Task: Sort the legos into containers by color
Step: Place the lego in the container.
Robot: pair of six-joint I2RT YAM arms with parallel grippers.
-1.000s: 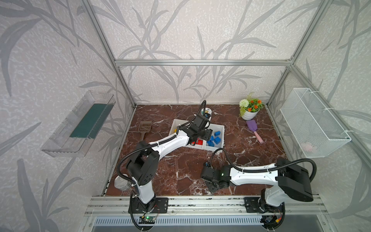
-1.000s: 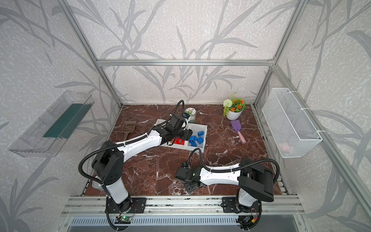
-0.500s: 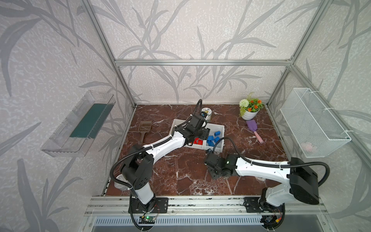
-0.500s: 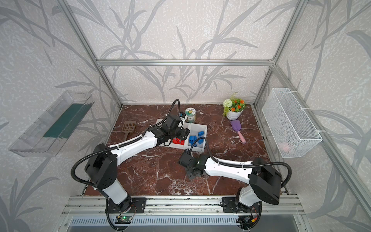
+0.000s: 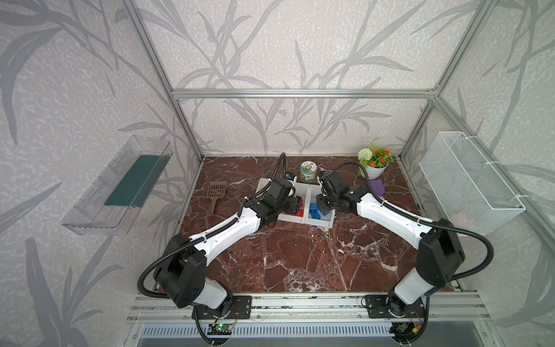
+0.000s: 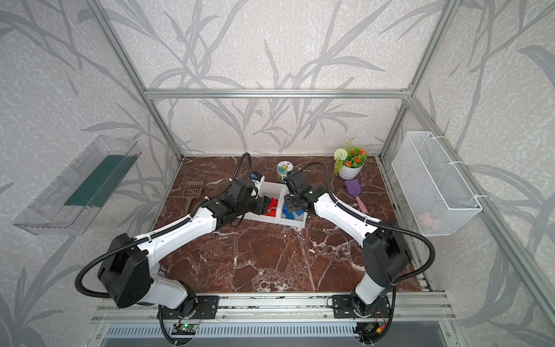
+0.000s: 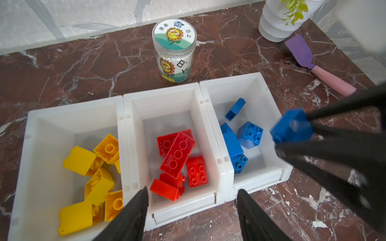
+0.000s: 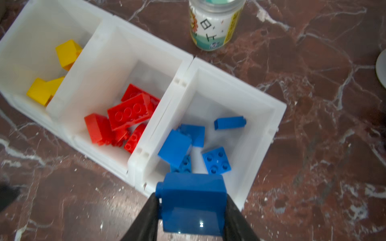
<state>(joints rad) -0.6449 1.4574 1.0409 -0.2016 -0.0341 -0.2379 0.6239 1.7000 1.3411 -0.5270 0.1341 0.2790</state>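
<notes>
Three white containers [image 7: 200, 87] stand joined in a row at the back middle of the table, also seen in a top view [image 5: 307, 192]. Yellow legos [image 7: 92, 167] fill the left bin, red legos [image 7: 177, 154] the middle one, blue legos [image 7: 240, 141] the right one. My right gripper [image 8: 191, 197] is shut on a blue brick [image 8: 192, 204] and hangs over the near edge of the blue bin [image 8: 261, 146]. The left wrist view shows that held brick [image 7: 292, 129] too. My left gripper [image 7: 192, 191] stands open and empty over the near edge of the red bin.
A labelled jar [image 5: 308, 172] stands just behind the bins. At the back right are a flower pot [image 5: 375, 168] and a purple spatula [image 5: 377, 187]. A brown scoop [image 5: 216, 192] lies at the left. A wire basket [image 5: 468, 183] and a clear tray [image 5: 120, 186] hang on the side walls.
My right arm has swung from the front middle of the table back to the blue bin, carrying the blue brick. The left gripper has stayed by the red bin.
</notes>
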